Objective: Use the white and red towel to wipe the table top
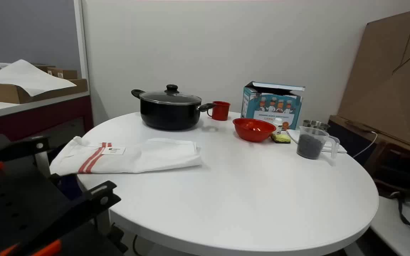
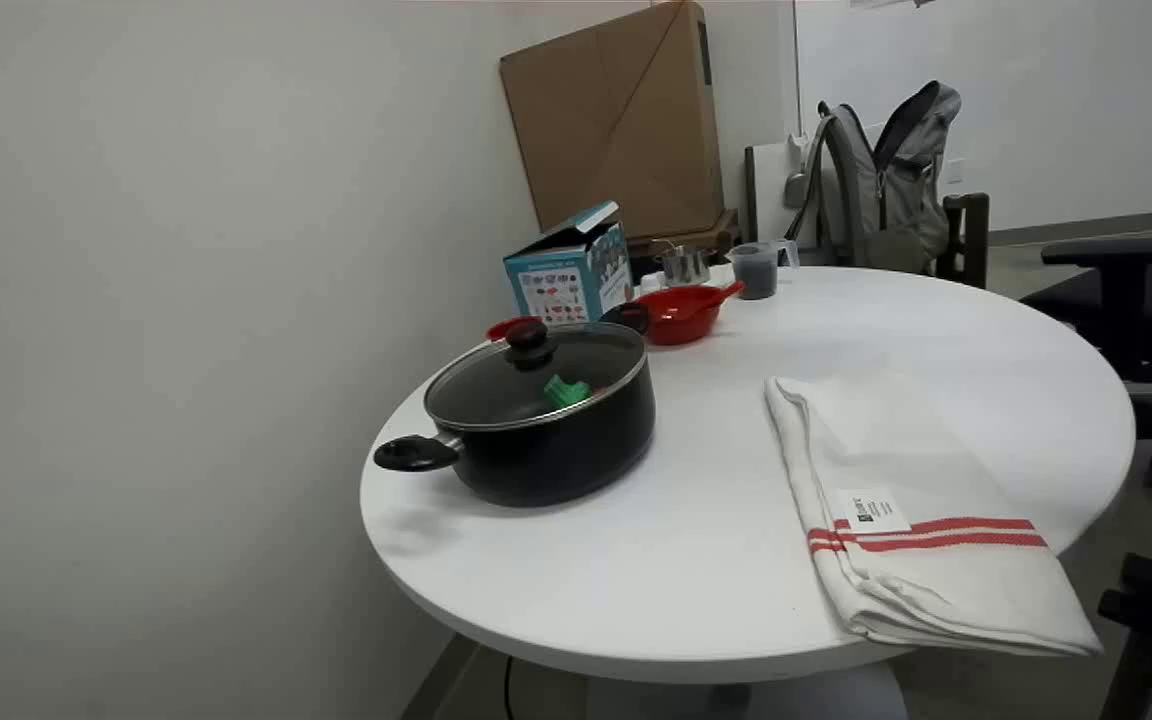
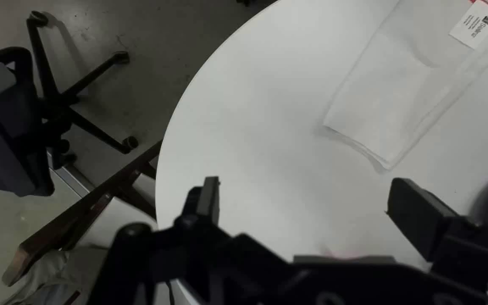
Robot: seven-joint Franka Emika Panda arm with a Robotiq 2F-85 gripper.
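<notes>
1. Pincer (image 3: 306, 197) recorded in the wrist view only: fingers (image 3: 210, 197) parted wide, nothing held between them. It is posed high above the worktop (image 3: 244, 140).
2. White-and-red dish towel (image 3: 379, 106) located ahead of the fingertips, apart from them, folded flat on the worktop. A paper label (image 3: 477, 25) is seen by the red stripes. In both exterior views the striped end is shown overhanging the rim.
3. Step in hand: judged to be the approach; the towel is not yet gripped, and wiping is judged not begun.
4. Next move: the pincer should be brought over the plain folded end, lowered and closed across several layers, since the towel might be unfolded by a one-layer pinch. It could then be dragged across the worktop.
5. Farther off, a black lidded pot (image 2: 566, 460) is noted near the towel, not touching; it could be knocked by a wide stroke.
6. Farthest: red mug (image 1: 220, 111), red bowl (image 1: 251, 136), sponge (image 1: 281, 137), printed blue carton (image 1: 272, 110) and measuring jug (image 1: 313, 143) are seen.
</notes>
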